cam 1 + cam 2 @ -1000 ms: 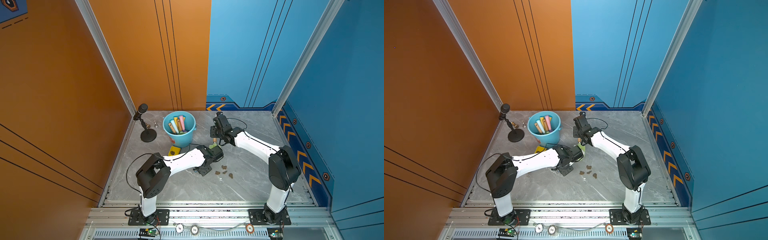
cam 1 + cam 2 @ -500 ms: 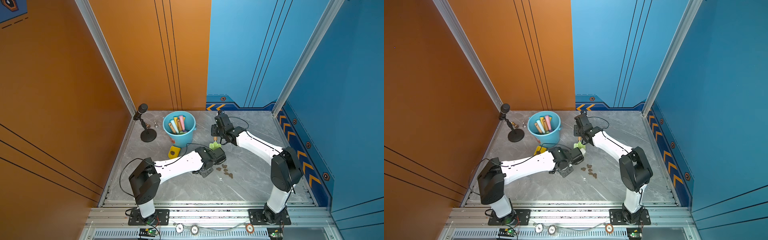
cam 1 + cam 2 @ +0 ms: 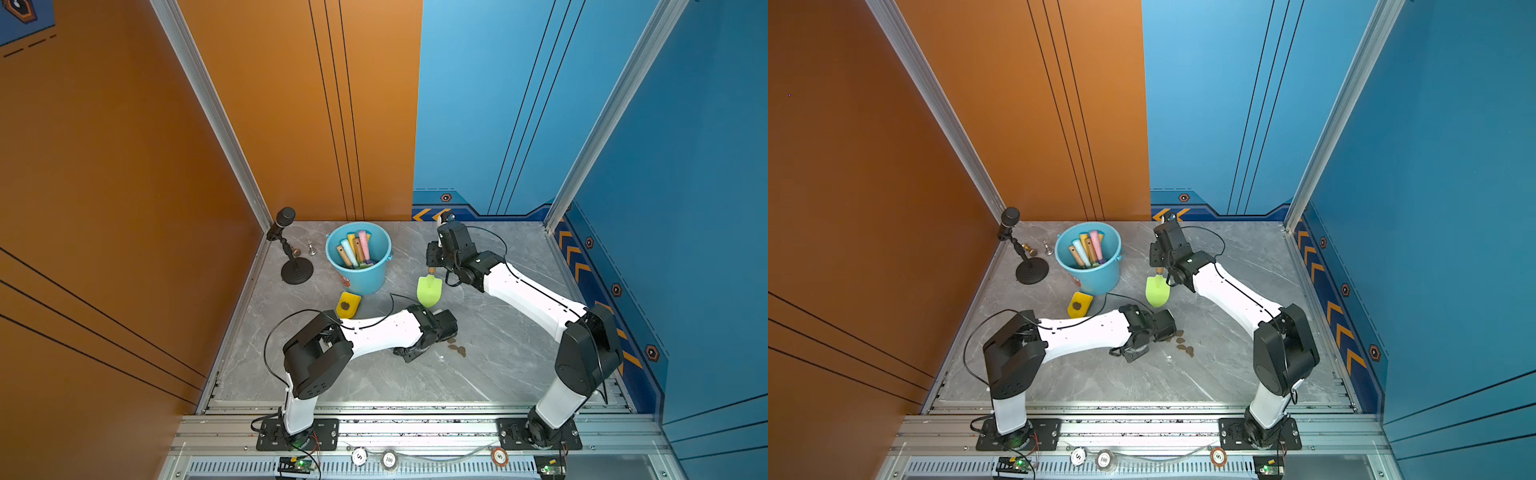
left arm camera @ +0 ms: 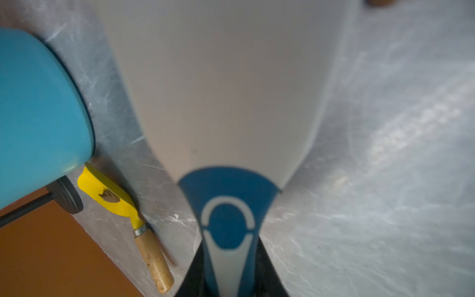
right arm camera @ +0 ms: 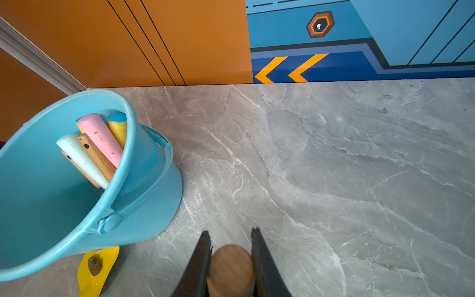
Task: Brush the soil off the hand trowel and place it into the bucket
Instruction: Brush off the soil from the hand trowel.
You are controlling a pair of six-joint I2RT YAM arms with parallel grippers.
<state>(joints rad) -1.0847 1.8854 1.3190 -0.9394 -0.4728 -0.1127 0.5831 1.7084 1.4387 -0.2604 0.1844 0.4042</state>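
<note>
Hand trowel (image 3: 429, 291), green blade, wooden handle: held by the right gripper (image 5: 230, 237), whose two dark fingers are clamped on either side of the handle's rounded end in the right wrist view. The blade hangs tip-down near the bucket (image 3: 365, 282), apart from its wall. Whether the tip clears the table (image 3: 498, 365) cannot be told. In both top views the blade face reads plain green, but fine residue would not show at this distance. The soil (image 3: 457, 350) is a small cluster of brown lumps on the table, just beside the left gripper (image 4: 228, 270) and apart from the blade. The left gripper is closed on the narrow end of a pale tool with a blue emblem, taken to be the brush (image 4: 226, 102). It fills the left wrist view, no bristles are visible, and it sits low by the table, not touching the trowel. Judgement: brushing of this trowel does not look done yet, and the step after it is the transfer to the bucket. The bucket stands upright and already holds several tool handles (image 3: 356, 249) bunched toward one side. That transfer calls for raising the trowel until the blade tip is above the rim, carrying it across, lowering it blade-first into the free part, and only then releasing. The rim and the leaning handles are the likely snags. Note: a yellow trowel (image 3: 348, 304) lies flat just beside the bucket's base, with one soil lump on its blade.
</note>
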